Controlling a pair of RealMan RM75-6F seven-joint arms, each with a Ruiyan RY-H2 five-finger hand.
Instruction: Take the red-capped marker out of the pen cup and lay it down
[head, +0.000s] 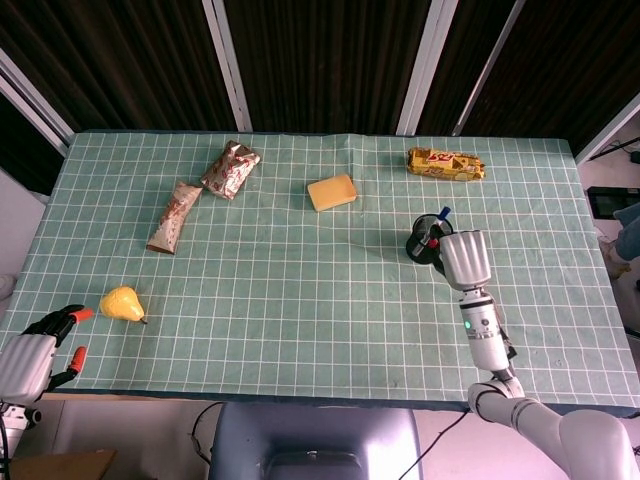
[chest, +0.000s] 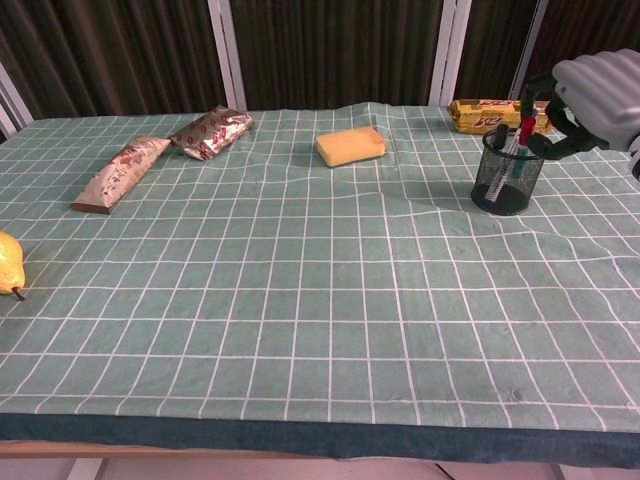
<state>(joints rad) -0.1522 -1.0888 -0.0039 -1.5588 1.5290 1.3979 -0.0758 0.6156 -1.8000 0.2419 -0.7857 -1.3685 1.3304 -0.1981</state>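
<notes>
Red-capped marker (chest: 522, 134) stood near upright in the pen cup (chest: 507, 182), cap leaning toward the right hand (chest: 600, 95) just beside and above it. Whether its curled fingers pinched the cap, I could not tell. Left hand (head: 35, 350) sat open, well apart.

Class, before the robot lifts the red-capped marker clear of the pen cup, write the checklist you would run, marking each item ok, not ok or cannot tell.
1. Right robot hand at the pen cup: ok.
2. Fingers pinching the red-capped marker: cannot tell; the contact is hidden.
3. Pen cup upright on the table: ok.
4. Other pens in the cup may get dragged: cannot tell.
5. Bare cloth in front of the cup for laying it down: ok.
6. Left robot hand far off, near the pear: ok.
</notes>
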